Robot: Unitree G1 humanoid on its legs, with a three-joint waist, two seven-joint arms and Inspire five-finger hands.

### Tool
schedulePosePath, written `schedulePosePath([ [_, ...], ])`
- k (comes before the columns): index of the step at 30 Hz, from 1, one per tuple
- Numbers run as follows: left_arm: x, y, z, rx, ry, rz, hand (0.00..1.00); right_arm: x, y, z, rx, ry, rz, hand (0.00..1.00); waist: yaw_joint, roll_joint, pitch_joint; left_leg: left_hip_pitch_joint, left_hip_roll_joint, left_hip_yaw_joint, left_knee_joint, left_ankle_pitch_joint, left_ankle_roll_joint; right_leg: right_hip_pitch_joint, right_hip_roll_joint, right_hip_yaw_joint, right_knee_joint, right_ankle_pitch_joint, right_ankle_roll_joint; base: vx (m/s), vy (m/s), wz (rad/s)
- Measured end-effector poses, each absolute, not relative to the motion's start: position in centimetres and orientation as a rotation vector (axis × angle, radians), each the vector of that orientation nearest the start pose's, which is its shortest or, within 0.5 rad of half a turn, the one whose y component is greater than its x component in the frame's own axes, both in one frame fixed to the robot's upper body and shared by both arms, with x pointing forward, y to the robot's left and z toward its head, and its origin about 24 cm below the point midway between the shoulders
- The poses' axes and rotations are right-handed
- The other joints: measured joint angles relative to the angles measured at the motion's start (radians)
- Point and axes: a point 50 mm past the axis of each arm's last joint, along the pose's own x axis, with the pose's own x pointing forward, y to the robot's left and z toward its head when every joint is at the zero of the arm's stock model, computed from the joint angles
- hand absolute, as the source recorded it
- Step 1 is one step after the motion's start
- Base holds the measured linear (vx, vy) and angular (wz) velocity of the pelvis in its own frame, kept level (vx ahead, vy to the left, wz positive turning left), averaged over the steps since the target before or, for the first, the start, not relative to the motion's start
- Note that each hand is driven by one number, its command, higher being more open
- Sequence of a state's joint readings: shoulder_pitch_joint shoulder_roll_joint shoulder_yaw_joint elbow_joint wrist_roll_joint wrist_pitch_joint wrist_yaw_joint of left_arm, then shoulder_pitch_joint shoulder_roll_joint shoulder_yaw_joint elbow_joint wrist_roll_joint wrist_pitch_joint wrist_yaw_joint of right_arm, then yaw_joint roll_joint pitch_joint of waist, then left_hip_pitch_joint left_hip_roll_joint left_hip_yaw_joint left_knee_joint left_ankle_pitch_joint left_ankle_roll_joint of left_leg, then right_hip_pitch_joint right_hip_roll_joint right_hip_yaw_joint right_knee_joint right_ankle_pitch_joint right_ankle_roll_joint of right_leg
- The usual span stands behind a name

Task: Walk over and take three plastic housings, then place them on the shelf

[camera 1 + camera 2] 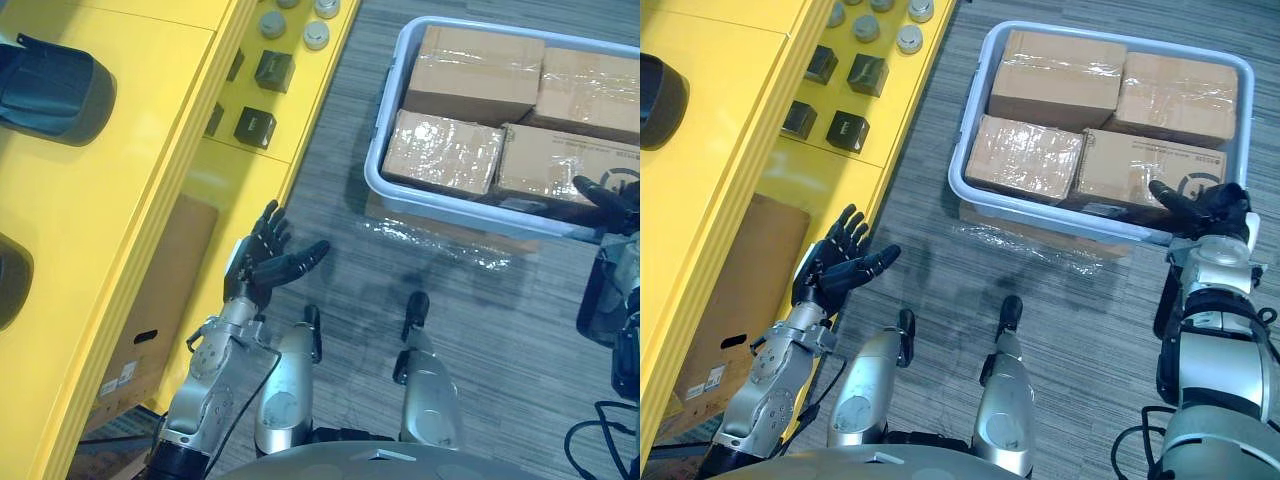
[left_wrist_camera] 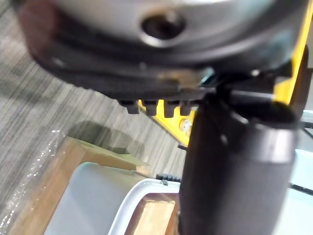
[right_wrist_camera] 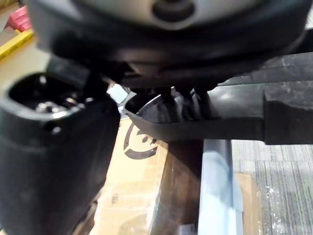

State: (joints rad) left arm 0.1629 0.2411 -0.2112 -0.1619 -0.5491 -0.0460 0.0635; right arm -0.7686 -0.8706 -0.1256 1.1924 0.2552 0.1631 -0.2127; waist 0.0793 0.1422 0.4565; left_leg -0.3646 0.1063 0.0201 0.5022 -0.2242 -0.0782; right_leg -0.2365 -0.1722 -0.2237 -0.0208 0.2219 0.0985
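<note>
bright yellow shelf [image 1: 720, 110] beside the left hand [image 1: 825, 278] and its black fingers [image 1: 852, 232], with black housings [image 1: 848, 130] and grey discs [image 1: 908, 38]. grey streaked floor [image 1: 940, 262]. pale blue-grey bin [image 1: 965, 195] of tan boxes [image 1: 1025, 158] under the right hand [image 1: 1215, 205].

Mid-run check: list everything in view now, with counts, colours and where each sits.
shelf unit: one, yellow, on the robot's left
square housings: four, black, on a lower shelf level
round caps: several, grey, beyond the housings
rounded covers: two, dark, on the shelf top
tub: one, pale grey-blue, on the floor ahead right
cardboard boxes: four, brown, film-wrapped, in the tub
board: one, brown, film-wrapped, under the tub
carton: one, brown, under the shelf
left hand: open, beside the shelf
right hand: open, at the tub's near right rim
</note>
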Motion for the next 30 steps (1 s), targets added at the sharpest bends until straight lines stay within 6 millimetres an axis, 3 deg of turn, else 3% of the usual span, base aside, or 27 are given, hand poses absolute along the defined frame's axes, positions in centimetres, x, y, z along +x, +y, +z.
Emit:
schedulePosePath([
  [6,21.8,14.9,4.2,-0.384,0.028,-0.117,1.00,29.1,-44.0,15.6,-0.191,0.296,-0.953,1.00,0.002,0.027,0.011,-0.014,-0.010,-0.003,0.000,0.003,0.004,-0.011,-0.010,-0.003,0.001,0.002,0.002,-0.04,0.054,0.03],
  [15,21.8,14.7,4.0,-0.386,0.028,-0.119,1.00,29.4,-44.1,17.0,-0.194,0.231,-0.954,1.00,0.004,0.033,0.014,-0.035,-0.010,-0.004,0.006,0.005,0.005,-0.032,-0.009,-0.003,0.004,0.003,0.002,-0.04,0.037,0.00],
  [22,21.8,14.3,4.1,-0.403,0.012,-0.126,1.00,31.4,-42.7,20.3,-0.275,0.109,-0.911,1.00,0.008,0.036,0.018,-0.049,-0.009,-0.009,0.018,0.004,0.005,-0.038,-0.008,-0.006,0.005,0.005,0.000,-0.05,0.036,0.01],
  [30,21.7,13.6,4.1,-0.422,0.011,-0.136,1.00,33.2,-40.8,24.1,-0.337,-0.020,-0.846,1.00,0.039,0.036,0.035,-0.065,-0.009,-0.024,0.030,0.004,0.005,-0.041,-0.006,-0.022,0.007,0.007,0.000,-0.04,0.040,0.05],
])
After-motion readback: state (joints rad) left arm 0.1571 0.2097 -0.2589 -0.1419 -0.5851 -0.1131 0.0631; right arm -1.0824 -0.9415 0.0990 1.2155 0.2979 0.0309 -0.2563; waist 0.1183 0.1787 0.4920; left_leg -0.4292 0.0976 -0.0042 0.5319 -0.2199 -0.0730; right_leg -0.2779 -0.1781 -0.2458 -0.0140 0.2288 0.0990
